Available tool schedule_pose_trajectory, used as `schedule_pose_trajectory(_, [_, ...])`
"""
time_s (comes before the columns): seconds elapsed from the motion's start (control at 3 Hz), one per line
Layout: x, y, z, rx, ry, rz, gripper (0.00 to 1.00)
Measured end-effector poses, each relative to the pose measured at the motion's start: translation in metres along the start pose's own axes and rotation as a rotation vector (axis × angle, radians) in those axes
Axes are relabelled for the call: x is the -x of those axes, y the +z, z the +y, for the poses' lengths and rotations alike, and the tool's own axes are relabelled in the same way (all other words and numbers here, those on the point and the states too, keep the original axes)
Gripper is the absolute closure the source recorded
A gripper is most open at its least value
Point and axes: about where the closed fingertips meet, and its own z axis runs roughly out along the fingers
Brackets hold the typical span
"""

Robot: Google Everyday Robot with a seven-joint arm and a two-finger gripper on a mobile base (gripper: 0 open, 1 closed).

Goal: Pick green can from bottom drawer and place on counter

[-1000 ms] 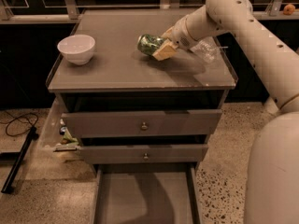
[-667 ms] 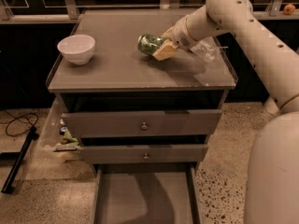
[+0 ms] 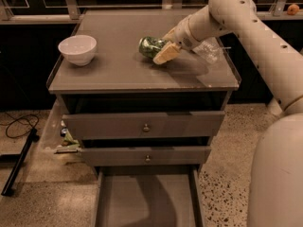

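While jaws over counter [image 3: 118, 74] release it, green can [image 3: 149, 46] lies tilted.

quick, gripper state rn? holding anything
Gripper: opening, releasing the green can tilted on the counter, right of centre.

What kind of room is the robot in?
Probably a test room set up like a kitchen: grey counter with drawers, a white bowl, a loose cable on the speckled floor. The gripper is releasing the green can on the counter.
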Motion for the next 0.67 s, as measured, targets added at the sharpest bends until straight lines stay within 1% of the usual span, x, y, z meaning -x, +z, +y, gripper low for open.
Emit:
schedule_pose_trajectory(0.33, [0.0, 0.0, 0.0, 0.0, 0.0, 0.0, 0.0])
schedule_pose_trajectory(0.67, [0.0, 0.0001, 0.0, 0.0, 0.0, 0.0, 0.0])
